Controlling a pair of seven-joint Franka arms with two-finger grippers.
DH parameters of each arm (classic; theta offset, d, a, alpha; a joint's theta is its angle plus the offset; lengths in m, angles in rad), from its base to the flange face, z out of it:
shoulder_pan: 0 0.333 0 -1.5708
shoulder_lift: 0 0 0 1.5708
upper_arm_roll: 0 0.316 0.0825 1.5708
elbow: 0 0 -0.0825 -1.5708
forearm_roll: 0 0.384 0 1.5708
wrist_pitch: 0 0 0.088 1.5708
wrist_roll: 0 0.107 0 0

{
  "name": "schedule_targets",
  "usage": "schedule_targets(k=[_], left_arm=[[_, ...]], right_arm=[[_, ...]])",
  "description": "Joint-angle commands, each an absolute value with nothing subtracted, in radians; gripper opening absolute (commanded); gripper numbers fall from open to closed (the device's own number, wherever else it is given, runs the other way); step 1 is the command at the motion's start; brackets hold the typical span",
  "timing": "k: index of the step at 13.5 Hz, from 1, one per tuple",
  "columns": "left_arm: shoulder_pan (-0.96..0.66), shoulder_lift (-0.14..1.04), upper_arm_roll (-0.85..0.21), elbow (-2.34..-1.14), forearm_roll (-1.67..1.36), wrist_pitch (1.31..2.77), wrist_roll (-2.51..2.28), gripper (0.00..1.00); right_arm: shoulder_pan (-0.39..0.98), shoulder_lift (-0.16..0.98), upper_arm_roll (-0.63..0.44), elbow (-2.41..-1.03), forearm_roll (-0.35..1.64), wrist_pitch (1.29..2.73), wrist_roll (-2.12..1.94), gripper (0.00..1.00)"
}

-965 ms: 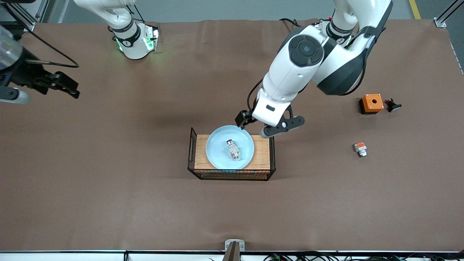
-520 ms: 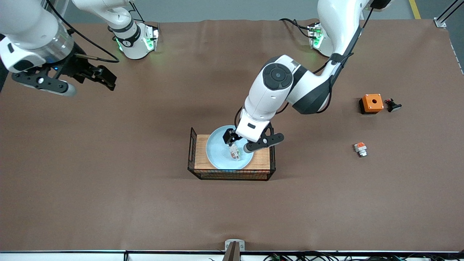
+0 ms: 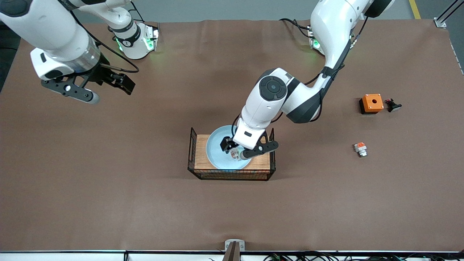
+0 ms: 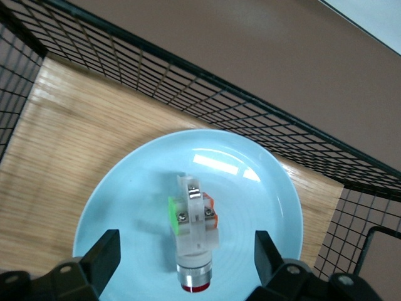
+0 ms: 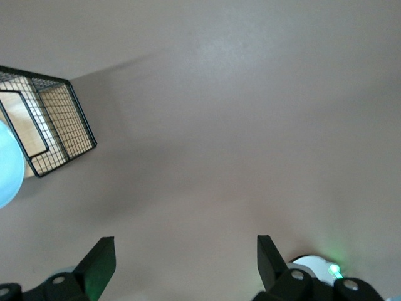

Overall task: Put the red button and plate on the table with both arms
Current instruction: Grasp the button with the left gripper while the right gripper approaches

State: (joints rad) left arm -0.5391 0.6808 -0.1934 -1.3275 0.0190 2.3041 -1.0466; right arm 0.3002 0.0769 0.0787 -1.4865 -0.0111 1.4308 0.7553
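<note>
- A wide brown table [image 3: 145, 203] fills the front view, with broad bare stretches nearer the camera and toward both ends.
- Near the middle sits a wooden board with black wire sides [image 3: 232, 165]. On it rests a pale-blue plate [image 3: 215, 152], its rim close to the near and far sides (some room to slide it sideways).
- The red button [image 4: 193, 232] lies in the middle of the plate, a small white part with a metal end.
- The left gripper [image 3: 237, 151] is low over the plate, its fingers [image 4: 103, 257] spread apart on either side of the button and not touching it in the left wrist view.
- The right gripper [image 3: 98, 88] hangs in the air over bare table toward the right arm's end, well apart from the board, fingers [image 5: 100, 263] spread wide and holding nothing.
- Toward the left arm's end sit an orange box [image 3: 371, 103], a small black part [image 3: 392, 105] just beside it, and a stubby white piece with an orange top [image 3: 360, 149], all well apart from the board.
- Compared with a second ago, the left gripper has dropped from beside the plate's rim to straddle the button, and the right gripper has swung inward from the table's edge. The plate and the button have not moved.
</note>
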Motion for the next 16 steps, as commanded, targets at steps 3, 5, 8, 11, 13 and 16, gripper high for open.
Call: schedule_targets(k=[3,5,8,11,13,16], left_arm=[[-0.564,0.719,-0.176,-1.295,0.043,2.348,-1.068,0.77],[-0.565,0.727,-0.175,-1.295,0.043,2.358,-1.071,0.73],[-0.565,0.739,-0.175,-1.295,0.044,2.385,-1.071,0.65],[-0.572,0.739,-0.175,-1.296,0.044,2.39,-1.071,0.33],[-0.571,0.724,-0.176,-1.296,0.048,2.378,-1.071,0.05],[-0.561,0.668,-0.175,-1.295,0.051,2.268,-1.071,0.01]], right_arm=[[0.379,0.143,0.072,-1.457,-0.018,1.448,1.0,0.99],[0.403,0.164,0.072,-1.451,-0.02,1.502,1.032,0.99],[0.475,0.204,0.069,-1.439,-0.04,1.496,1.075,0.99],[0.476,0.219,0.071,-1.442,-0.012,1.554,1.164,0.99],[0.491,0.219,0.071,-1.448,0.001,1.586,1.186,1.0],[0.509,0.219,0.071,-1.463,0.003,1.612,1.206,1.0]])
